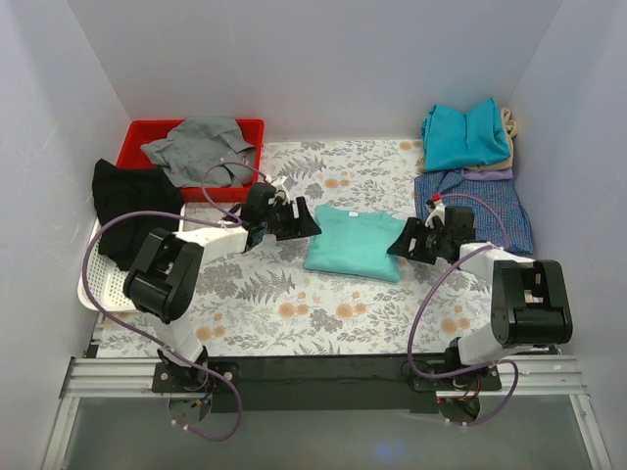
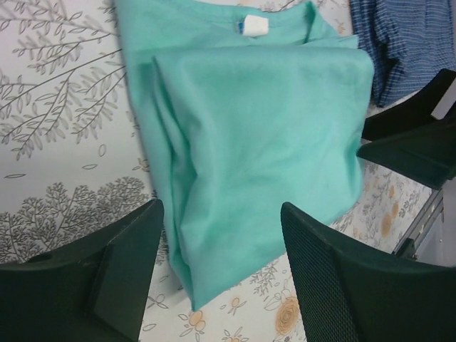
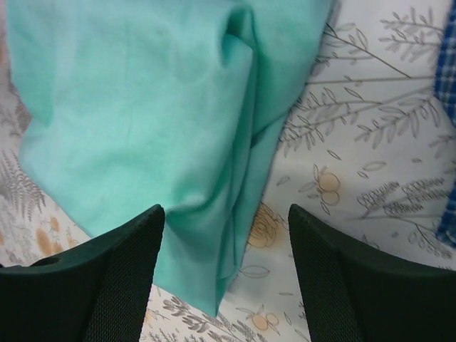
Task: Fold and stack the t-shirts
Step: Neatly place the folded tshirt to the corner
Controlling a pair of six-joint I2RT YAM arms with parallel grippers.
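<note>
Left tool (image 2: 219,211) open, floral tablecloth (image 1: 294,315), white walls (image 1: 313,69)

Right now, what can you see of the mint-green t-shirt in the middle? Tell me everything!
The mint-green t-shirt is soft, plain cloth, folded into a neat rectangle with a few gentle creases. Its neckline shows at one end, with a small white label inside. It lies flat on the flowery table cover, near the middle. The left gripper and right gripper sit open at its two sides, neither one pinching it.
</note>
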